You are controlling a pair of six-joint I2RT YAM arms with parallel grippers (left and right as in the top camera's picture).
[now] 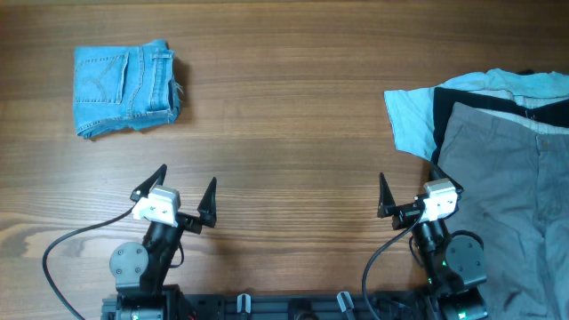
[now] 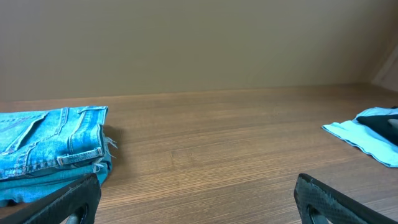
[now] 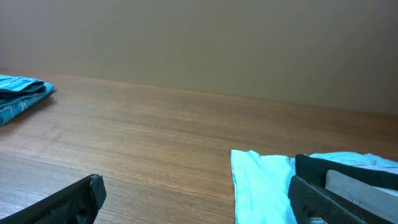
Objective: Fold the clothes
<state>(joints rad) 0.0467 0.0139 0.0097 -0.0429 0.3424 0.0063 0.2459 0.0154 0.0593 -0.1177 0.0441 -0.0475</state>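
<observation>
At about ten o'clock on the brown wood-grain worktop [image 1: 284, 133] lies a pair of light-blue denim shorts [image 1: 124, 89], folded into a compact square with the pocket side up; it reads as a finished piece set well apart from everything else, probably so that it stays out of the working area.

At about seven o'clock the left hand [image 1: 188, 176] hovers well above bare wood, its black fingers spread wide and holding nothing; the left wrist view shows only open boards between them, with the denim off at its ten o'clock.

At about five o'clock the right hand [image 3: 196, 180] is likewise spread apart and empty; it points toward twelve o'clock, and its right finger stands just beside the near edge of the heap.

That heap fills the three o'clock side; a pale blue cotton shirt [image 1: 411, 120] lies lowest and juts out toward nine o'clock, a black garment [image 1: 471, 96] sits over it, and the plain grey-taupe cotton shorts [image 1: 498, 178] lie on top, spread loosely and running off the right edge of the overhead view.

Being uppermost, the grey shorts can be lifted without disturbing the rest; folding has not begun on them; I judge that they must first be drawn toward the bare centre, where both hands can reach.
</observation>
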